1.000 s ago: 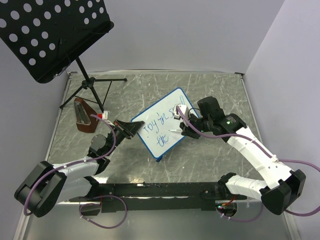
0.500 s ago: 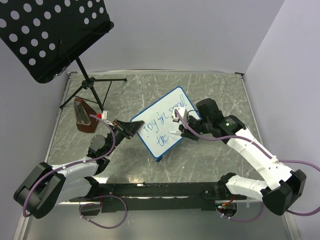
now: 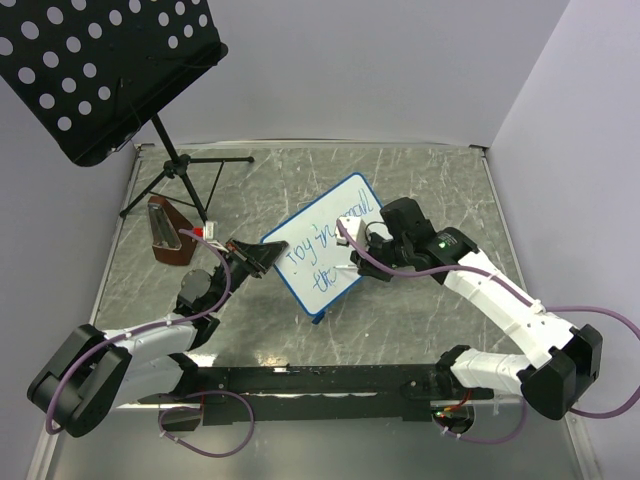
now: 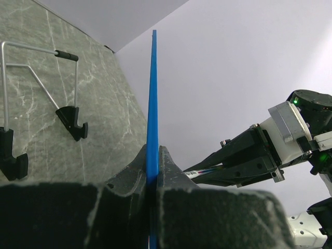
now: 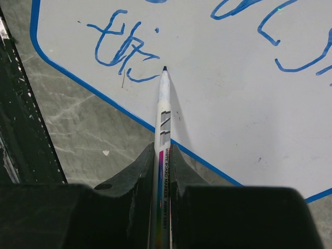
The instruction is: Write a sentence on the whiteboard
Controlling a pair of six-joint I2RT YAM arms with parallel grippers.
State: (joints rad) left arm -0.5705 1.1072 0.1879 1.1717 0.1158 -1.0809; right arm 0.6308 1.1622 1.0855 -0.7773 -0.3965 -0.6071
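The whiteboard [image 3: 322, 243], white with a blue frame, stands tilted mid-table. My left gripper [image 3: 262, 256] is shut on its left edge; in the left wrist view the blue edge [image 4: 153, 93] runs up from between the closed jaws of my left gripper [image 4: 153, 163]. The sentence [image 3: 320, 238] is in blue marker, with a short scribble [image 5: 122, 49] as its lower line. My right gripper [image 5: 162, 150] is shut on a white marker [image 5: 163, 116]. The marker tip sits at the board face just right of that scribble. The right gripper [image 3: 360, 262] is at the board's lower right.
A black perforated music stand [image 3: 100, 70] on a tripod [image 3: 185, 175] fills the back left. A brown wedge-shaped object [image 3: 165, 232] lies left of my left gripper. Wire legs with black feet [image 4: 70, 115] rest on the table behind the board.
My right gripper has barely moved with the marker, keeping the tip near the lower line. The left gripper and the board have not moved.
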